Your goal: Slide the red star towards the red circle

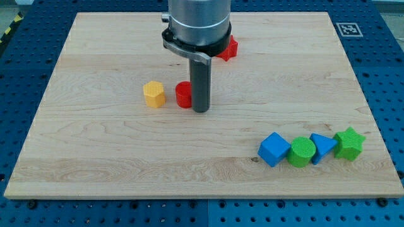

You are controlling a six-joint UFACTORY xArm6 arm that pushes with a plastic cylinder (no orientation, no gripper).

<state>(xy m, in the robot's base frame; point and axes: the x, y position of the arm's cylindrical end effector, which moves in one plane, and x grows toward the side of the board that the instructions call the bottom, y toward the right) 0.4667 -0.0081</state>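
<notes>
My tip (200,110), a bare rod with no fingers to open or clench, is touching the red circle (184,94) on its left, risking knocking it toward the yellow block (153,94). The red star (228,48) is sitting behind my tip, half hidden, with open board around it.

The single camera looked down at an angle from the counter's (95,170) near edge, close enough that the wooden board nearly filled the frame.
</notes>
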